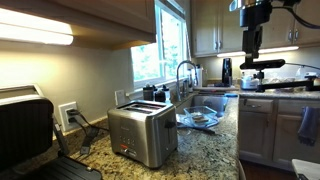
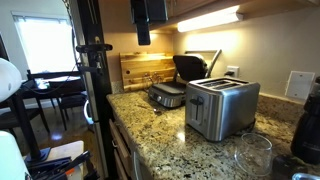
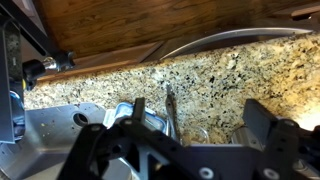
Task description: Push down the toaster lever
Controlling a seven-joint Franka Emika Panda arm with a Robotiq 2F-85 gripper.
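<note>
The brushed-steel two-slot toaster (image 1: 142,134) stands on the granite counter, its long side with small reddish marks facing the camera. It also shows in an exterior view (image 2: 222,106). I can make out its lever. My gripper (image 1: 250,48) hangs high over the far end of the counter near the sink, well away from the toaster, and it shows at the top of an exterior view (image 2: 145,32). In the wrist view the gripper (image 3: 176,150) is open and empty, looking down on granite, the sink and a glass dish. The toaster is partly in the wrist view.
A black-and-silver flat-lidded appliance (image 1: 25,130) sits beside the toaster, also in an exterior view (image 2: 172,94). A sink with faucet (image 1: 186,76) and a glass dish (image 1: 200,118) lie beyond. A wooden board (image 2: 143,68), a drinking glass (image 2: 250,155) and overhead cabinets are nearby.
</note>
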